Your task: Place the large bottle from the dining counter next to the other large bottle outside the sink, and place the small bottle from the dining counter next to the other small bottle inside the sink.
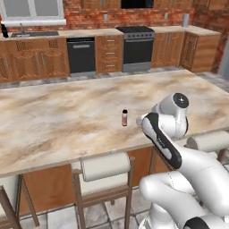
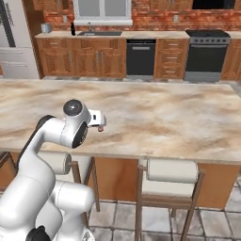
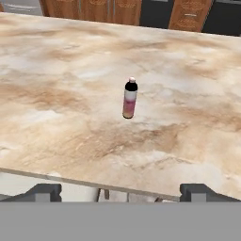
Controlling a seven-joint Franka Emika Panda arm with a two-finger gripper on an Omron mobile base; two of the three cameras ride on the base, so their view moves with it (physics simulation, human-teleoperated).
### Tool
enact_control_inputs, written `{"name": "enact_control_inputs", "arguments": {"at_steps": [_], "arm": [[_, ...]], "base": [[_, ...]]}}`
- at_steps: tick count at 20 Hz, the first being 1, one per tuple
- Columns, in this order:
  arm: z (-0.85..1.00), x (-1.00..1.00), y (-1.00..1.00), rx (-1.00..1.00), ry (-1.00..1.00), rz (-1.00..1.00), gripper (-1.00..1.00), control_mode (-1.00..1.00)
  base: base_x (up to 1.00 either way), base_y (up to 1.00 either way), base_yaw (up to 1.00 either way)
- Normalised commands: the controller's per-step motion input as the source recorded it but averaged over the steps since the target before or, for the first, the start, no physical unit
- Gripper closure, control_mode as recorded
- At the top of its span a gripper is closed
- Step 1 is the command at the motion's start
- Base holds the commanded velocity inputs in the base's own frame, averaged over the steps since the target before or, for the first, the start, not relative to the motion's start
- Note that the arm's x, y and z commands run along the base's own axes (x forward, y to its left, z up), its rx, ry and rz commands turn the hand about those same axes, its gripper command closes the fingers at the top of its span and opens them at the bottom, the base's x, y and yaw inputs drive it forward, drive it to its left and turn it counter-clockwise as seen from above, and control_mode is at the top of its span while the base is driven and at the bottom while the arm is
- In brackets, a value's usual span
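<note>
Marbled beige stone of the dining counter (image 1: 67, 120) carries 1 small bottle (image 1: 125, 117), upright near its front edge, in the left base view. Far beyond the dining counter, a black large bottle (image 1: 4, 30) stands just beside the sink (image 1: 33, 34), outside the basin; whether it is the delivered one cannot be told.

From the right base view, the bottle's base peeks out below the gripper, and the sink (image 2: 100, 33) lies well beyond the dining counter.

Seen from the hand, the gripper (image 3: 121, 192), jaws spread wide and empty, faces the small bottle (image 3: 130, 98), well short of it. Tan-pink body, dark collar, pale cap. Its pickup and trip to the basin appear undone.
</note>
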Motion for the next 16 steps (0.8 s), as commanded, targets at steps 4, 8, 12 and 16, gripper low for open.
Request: {"name": "enact_control_inputs", "arguments": {"at_steps": [4, 8, 12, 16], "arm": [[0.0, 0.0, 0.0, 0.0, 0.0, 0.0, -1.0, 1.0], [0.0, 0.0, 0.0, 0.0, 0.0, 0.0, -1.0, 1.0], [0.0, 0.0, 0.0, 0.0, 0.0, 0.0, -1.0, 1.0], [0.0, 0.0, 0.0, 0.0, 0.0, 0.0, -1.0, 1.0]], "base": [[0.0, 0.0, 0.19], [0.0, 0.0, 0.04], [0.01, -0.02, 0.0], [0.25, -0.07, 0.0]]}}
